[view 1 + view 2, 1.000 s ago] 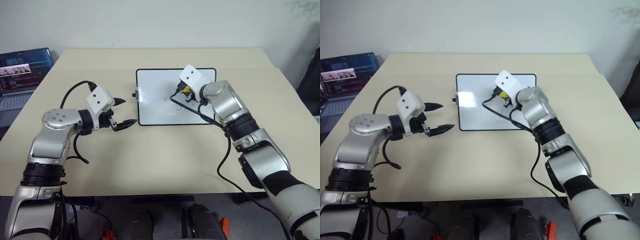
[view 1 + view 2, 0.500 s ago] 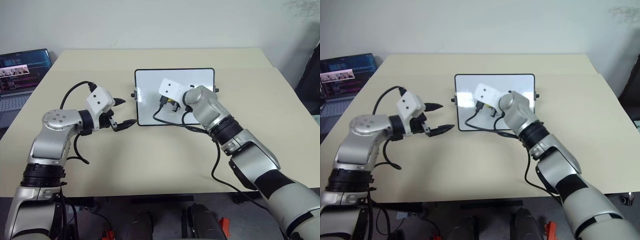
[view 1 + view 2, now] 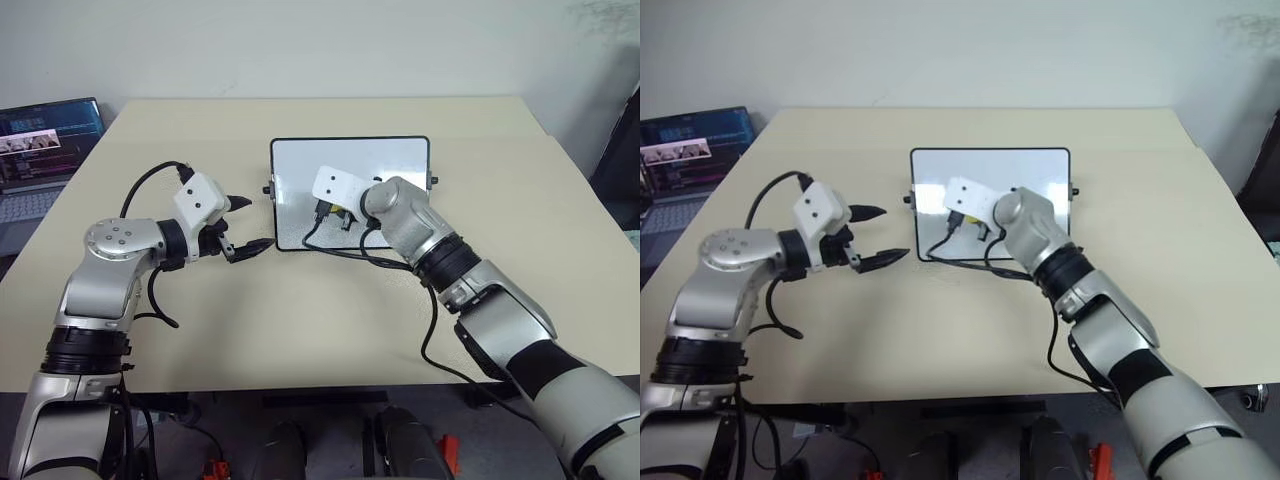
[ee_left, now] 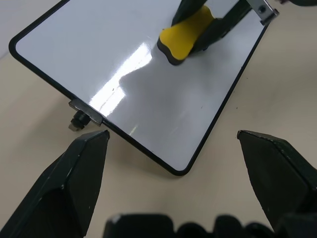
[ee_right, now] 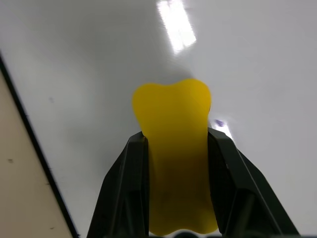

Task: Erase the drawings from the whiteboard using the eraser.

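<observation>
Right claw [image 5: 176, 163] is clamping the yellow eraser [image 5: 173, 148] and pressing it on the whiteboard [image 3: 395, 160], lying mid-table, toward its near-left part. I'd keep the pad flat and stop short of the near-left frame edge. Left claw [image 3: 245, 225] is hanging wide open and empty just left of the board, so room's tight there, loads on the right.
</observation>
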{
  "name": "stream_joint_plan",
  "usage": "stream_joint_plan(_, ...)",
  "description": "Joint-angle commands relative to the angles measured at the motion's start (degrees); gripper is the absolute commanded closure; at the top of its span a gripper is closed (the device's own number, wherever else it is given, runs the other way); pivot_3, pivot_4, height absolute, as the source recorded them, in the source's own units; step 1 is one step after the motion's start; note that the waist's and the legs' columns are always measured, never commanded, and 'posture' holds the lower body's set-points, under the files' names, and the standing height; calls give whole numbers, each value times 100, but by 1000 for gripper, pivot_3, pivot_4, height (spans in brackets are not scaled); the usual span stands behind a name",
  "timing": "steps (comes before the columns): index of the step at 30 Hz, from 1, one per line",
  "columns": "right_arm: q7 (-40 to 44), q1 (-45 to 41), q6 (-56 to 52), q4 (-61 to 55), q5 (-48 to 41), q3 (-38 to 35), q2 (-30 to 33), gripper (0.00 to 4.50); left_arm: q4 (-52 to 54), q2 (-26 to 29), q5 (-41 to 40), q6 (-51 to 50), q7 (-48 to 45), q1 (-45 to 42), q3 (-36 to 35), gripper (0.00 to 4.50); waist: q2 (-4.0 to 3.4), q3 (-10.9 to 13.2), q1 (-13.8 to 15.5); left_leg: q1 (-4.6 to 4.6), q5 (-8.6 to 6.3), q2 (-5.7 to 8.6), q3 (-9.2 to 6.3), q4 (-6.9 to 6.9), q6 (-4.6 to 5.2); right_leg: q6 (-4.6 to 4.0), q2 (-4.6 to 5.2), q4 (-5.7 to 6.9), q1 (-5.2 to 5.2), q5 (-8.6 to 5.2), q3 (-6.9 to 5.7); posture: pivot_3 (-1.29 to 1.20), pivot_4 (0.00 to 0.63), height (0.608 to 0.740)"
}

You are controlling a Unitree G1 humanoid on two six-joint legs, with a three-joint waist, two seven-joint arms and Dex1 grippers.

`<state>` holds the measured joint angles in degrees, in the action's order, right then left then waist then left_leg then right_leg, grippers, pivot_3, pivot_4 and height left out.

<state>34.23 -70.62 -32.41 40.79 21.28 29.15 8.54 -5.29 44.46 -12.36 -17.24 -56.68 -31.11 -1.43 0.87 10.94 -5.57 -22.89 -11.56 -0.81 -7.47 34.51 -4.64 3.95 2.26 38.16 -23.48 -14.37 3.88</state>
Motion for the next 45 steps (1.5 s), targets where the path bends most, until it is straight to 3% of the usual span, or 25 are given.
stream_joint_plan(1,-358,-282,72,516,146,-272,348,3308,67,-1,-1,47,31,-120,-34,0,1,0,41,0,0,0,-4,3,0,0,0,-1,5,0,-4,0,150,740)
stream_joint_plan(9,-361,-411,239,848,146,-285,337,3308,15,-57,23,70,9,-176,-8,0,4,-2,48,10,0,1,-9,24,1,21,-3,4,20,-10,-6,0,150,740)
stream_joint_plan(18,133,65,-28,-95,281,64,-218,3308,20,-61,29,79,20,-142,-15,0,3,-2,-58,10,0,-1,-9,24,1,17,-6,9,18,-8,-3,0,150,740)
stream_joint_plan(26,182,280,-361,-642,253,-72,-162,3324,39,-66,14,85,37,-91,-4,0,3,-2,-46,1,0,0,-15,24,0,16,-6,3,15,-8,-8,0,150,740)
stream_joint_plan(32,893,241,-1119,-1804,-728,-1297,618,3324,-54,-106,-24,123,-14,-188,19,0,2,0,65,-9,0,0,-15,22,0,0,-5,-9,12,2,-12,0,150,740)
stream_joint_plan(39,1607,907,-1661,-3376,-928,-1335,2043,3324,-37,-15,-89,61,-145,-269,1,0,3,0,67,-9,-1,-1,-12,15,1,0,-3,-14,10,0,-11,0,150,740)
stream_joint_plan(45,1938,1761,-1495,-4257,-1000,-1345,3069,3324,-233,200,-40,125,-299,-433,-68,0,4,2,56,-10,-1,0,-7,14,1,26,-2,-16,8,-16,-8,0,150,740)
